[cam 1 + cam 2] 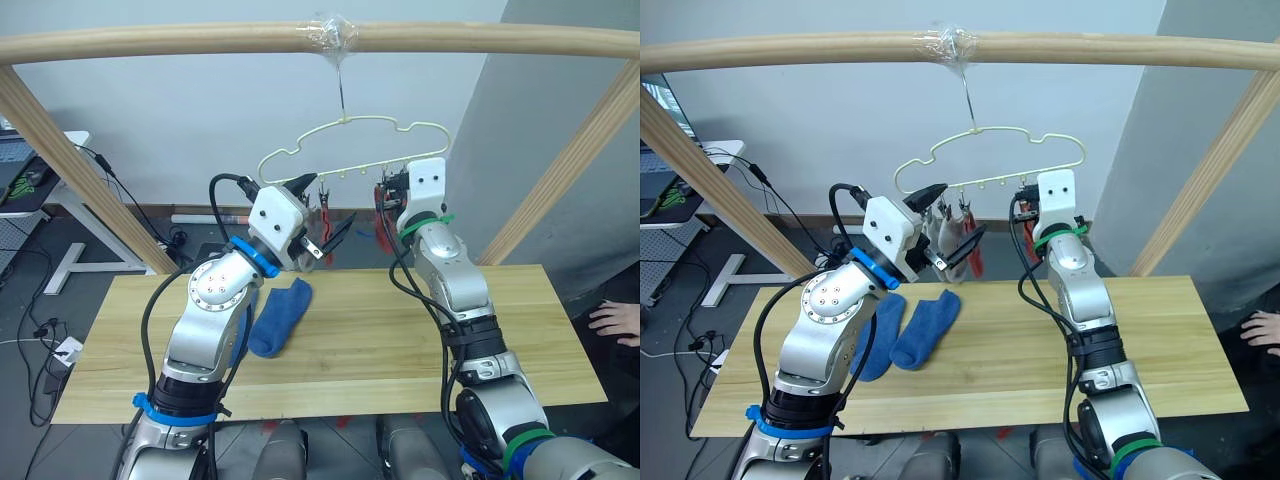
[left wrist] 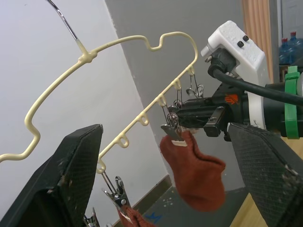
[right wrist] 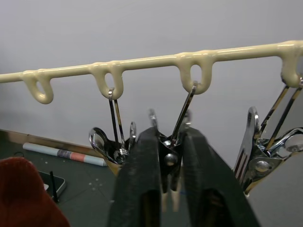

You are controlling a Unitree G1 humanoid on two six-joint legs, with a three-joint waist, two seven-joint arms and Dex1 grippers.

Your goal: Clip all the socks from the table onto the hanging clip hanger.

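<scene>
Wooden counter [image 1: 1040, 340] under a pole frame [image 1: 790, 50], yellow hanger [image 1: 990, 160] hanging above.
Right tool [image 3: 165, 156] is clamped on a metal clip [image 3: 170, 158] of the hanger; left tool [image 1: 330, 215], fingers spread and empty, hovers at its nine o'clock. Red sock [image 2: 196, 172] hangs clipped; blue socks [image 1: 925, 325] lie on the counter.

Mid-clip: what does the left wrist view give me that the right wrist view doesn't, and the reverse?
Left wrist view: the clip hanger's wavy outline and hook, and the rust-red sock hanging full length from the clip. Right wrist view: a close look at the right gripper pinching that clip. Both: the hanger's straight bar with its loops, and neighbouring clips.
</scene>
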